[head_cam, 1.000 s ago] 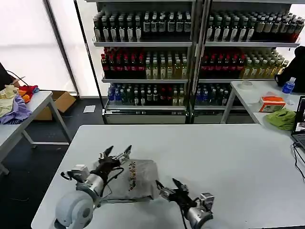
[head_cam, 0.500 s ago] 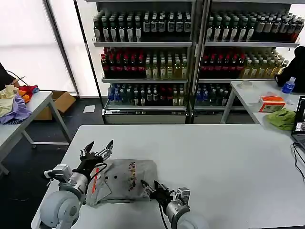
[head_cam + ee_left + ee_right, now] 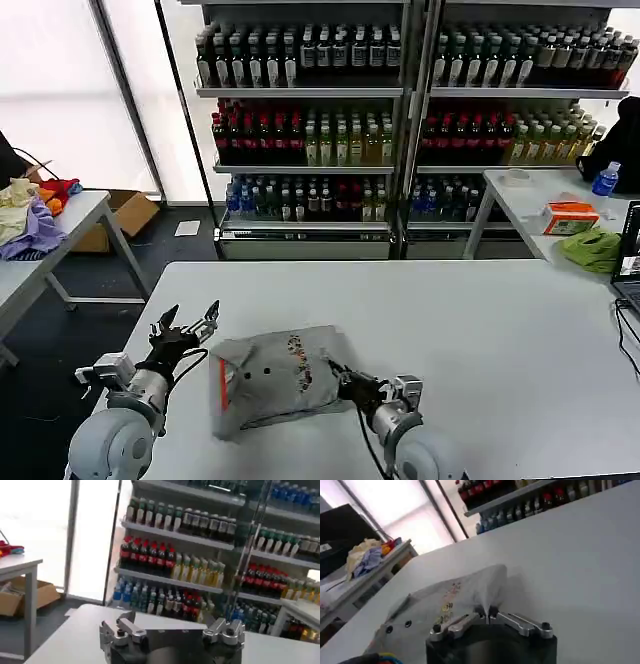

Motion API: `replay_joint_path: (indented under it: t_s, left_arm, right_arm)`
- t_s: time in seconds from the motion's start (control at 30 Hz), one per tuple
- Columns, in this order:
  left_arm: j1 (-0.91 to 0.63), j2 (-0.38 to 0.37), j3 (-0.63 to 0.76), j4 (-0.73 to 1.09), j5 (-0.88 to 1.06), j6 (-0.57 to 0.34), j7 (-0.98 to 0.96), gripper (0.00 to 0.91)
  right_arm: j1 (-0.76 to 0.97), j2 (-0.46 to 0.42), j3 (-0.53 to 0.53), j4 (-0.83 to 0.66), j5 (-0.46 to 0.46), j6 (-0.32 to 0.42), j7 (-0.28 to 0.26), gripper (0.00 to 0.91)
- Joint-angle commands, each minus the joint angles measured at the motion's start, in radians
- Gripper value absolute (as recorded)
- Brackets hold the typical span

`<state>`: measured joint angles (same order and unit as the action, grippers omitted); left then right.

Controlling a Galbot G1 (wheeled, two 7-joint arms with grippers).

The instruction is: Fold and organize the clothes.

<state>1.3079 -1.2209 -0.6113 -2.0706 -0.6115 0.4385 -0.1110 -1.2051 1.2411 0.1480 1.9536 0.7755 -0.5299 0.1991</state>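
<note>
A light grey shirt (image 3: 275, 378) lies loosely folded on the white table (image 3: 480, 330), near its front left. It has a small multicoloured print and an orange-red stripe at its left edge. My right gripper (image 3: 345, 381) is shut, pinching the shirt's right edge. In the right wrist view its fingertips (image 3: 487, 614) meet on a raised ridge of the grey shirt (image 3: 450, 597). My left gripper (image 3: 186, 325) hovers open just left of the shirt, apart from it. The left wrist view shows that gripper (image 3: 172, 630) with jaws wide and nothing between them.
Shelves of bottles (image 3: 400, 120) stand behind the table. A side table (image 3: 60, 235) at the left holds purple, yellow and red fabrics. At the right, another table (image 3: 540, 215) carries a lime-green cloth (image 3: 590, 247), an orange box (image 3: 570, 216) and a blue bottle (image 3: 605, 180).
My left gripper has drawn back to the left, off the shirt, still open. My right gripper has closed on the shirt's right edge, and the shirt now lies further right.
</note>
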Motion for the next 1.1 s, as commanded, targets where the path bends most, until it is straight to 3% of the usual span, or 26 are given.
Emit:
replay_joint_path:
  t_s: [0.03,0.2,0.23,0.27,0.43,0.47,0.5,0.63,0.77,0.9,0.93,1.1]
  left_arm:
    - [0.039,0.000,-0.037,0.003,-0.013,-0.006,0.007,0.907]
    - [0.042,-0.004,-0.032,0.004,-0.013,-0.009,0.010,0.907]
    - [0.041,-0.005,-0.026,0.005,-0.012,-0.010,0.010,0.907]
    - [0.039,-0.006,-0.022,0.009,-0.011,-0.011,0.011,0.907]
    - [0.033,-0.013,0.003,0.006,-0.012,-0.005,0.010,0.907]
    - [0.033,-0.013,0.005,0.003,-0.005,-0.004,0.009,0.907]
    - [0.034,-0.013,0.007,0.001,-0.004,-0.004,0.009,0.907]
    - [0.038,-0.009,0.009,-0.014,0.000,-0.002,0.010,0.907]
    - [0.040,-0.006,0.009,-0.024,0.000,-0.003,0.011,0.907]
    - [0.040,-0.005,0.012,-0.024,0.002,-0.002,0.011,0.907]
    - [0.040,-0.006,0.013,-0.024,0.009,-0.002,0.011,0.907]
    - [0.055,-0.013,0.003,-0.027,0.014,-0.005,0.011,0.907]
  right_arm:
    - [-0.102,-0.160,0.184,0.070,0.065,-0.048,-0.011,0.000]
    - [-0.212,-0.173,0.316,0.091,0.074,-0.048,-0.020,0.000]
    - [-0.219,-0.162,0.327,0.093,0.035,-0.049,-0.017,0.000]
    - [-0.225,-0.142,0.339,0.098,-0.009,-0.050,-0.025,0.907]
    - [-0.249,-0.101,0.376,0.139,-0.221,-0.049,-0.060,0.907]
    - [-0.253,-0.101,0.384,0.144,-0.235,-0.049,-0.047,0.907]
    - [-0.265,-0.096,0.410,0.179,-0.268,-0.048,-0.068,0.907]
    - [-0.275,-0.100,0.405,0.276,-0.280,-0.048,-0.068,0.907]
    - [-0.193,-0.075,0.286,0.268,-0.300,-0.005,-0.050,0.907]
    - [-0.037,-0.028,0.061,0.175,-0.396,0.048,-0.026,0.907]
    - [0.001,0.009,0.017,0.125,-0.423,0.051,0.002,0.907]
    - [0.030,0.081,-0.048,-0.010,-0.468,0.100,0.036,0.907]
